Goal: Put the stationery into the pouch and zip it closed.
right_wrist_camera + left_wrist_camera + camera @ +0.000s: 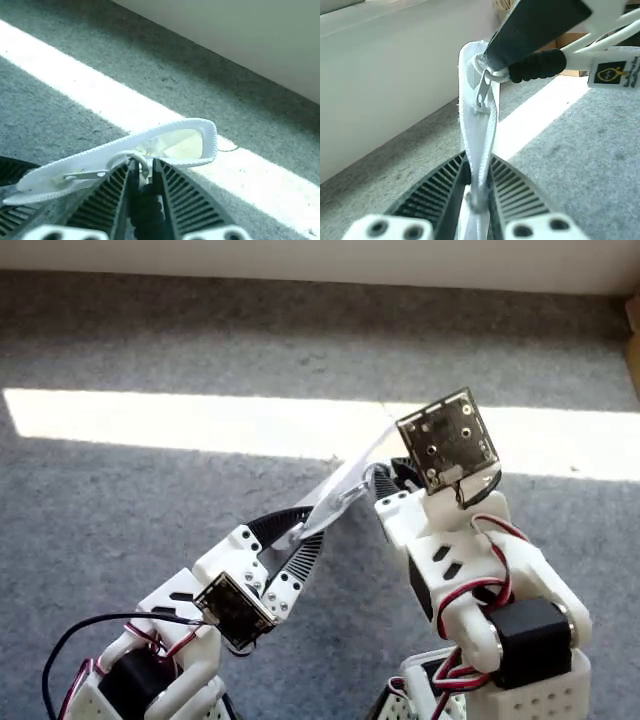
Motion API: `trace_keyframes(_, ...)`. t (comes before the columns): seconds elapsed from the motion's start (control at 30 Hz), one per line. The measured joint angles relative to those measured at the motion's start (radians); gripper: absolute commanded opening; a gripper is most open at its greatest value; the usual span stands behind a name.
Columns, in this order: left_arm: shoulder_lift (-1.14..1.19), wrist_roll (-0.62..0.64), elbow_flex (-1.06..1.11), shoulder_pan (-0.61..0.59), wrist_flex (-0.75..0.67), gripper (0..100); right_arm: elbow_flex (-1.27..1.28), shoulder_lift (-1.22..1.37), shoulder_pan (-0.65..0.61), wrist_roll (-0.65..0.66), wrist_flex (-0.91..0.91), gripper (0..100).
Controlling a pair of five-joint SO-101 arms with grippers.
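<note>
Left gripper was clamped on one end of the pouch, both ribbed fingers pressed flat against the white zip tape. Right gripper was closed on the zip ring near the pouch's other end, with the metal pull tab lying off the ring along the tape. From the high view, the pouch hung stretched between the two grippers, clear of the grey carpet and slanting up from the left arm's fingers to the right arm's. It was seen edge-on from the left wrist, a narrow white strip rising to the ring. From the right wrist, the clear side wall showed a pale yellowish patch inside; what it was could not be made out. Whether the zip was drawn shut along its length could not be told either. A sunlit band crossed the carpet beyond the arms, and a pale wall ran along the far edge.
</note>
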Motion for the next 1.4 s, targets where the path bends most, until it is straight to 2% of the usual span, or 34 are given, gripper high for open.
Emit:
trace_keyframes(0.57,0.0,0.0,0.0,-0.008,0.014,0,0.103,0.014,0.215,0.048,-0.302,0.5)
trace_keyframes(0.93,0.0,0.0,0.0,-0.011,0.018,0,0.12,0.112,0.305,0.069,-0.454,0.5)
trace_keyframes(1.2,0.0,0.0,-0.002,-0.051,0.018,0,0.12,0.132,0.313,0.069,-0.468,0.7)
trace_keyframes(1.27,0.0,0.0,-0.002,-0.051,0.018,0,0.12,0.132,0.313,0.069,-0.468,3.5)
trace_keyframes(1.33,0.0,0.0,-0.002,-0.051,0.018,1,0.118,0.132,0.313,0.069,-0.436,11.0)
trace_keyframes(1.4,0.0,0.0,-0.002,-0.051,0.02,6,0.109,0.13,0.339,0.064,-0.356,17.9)
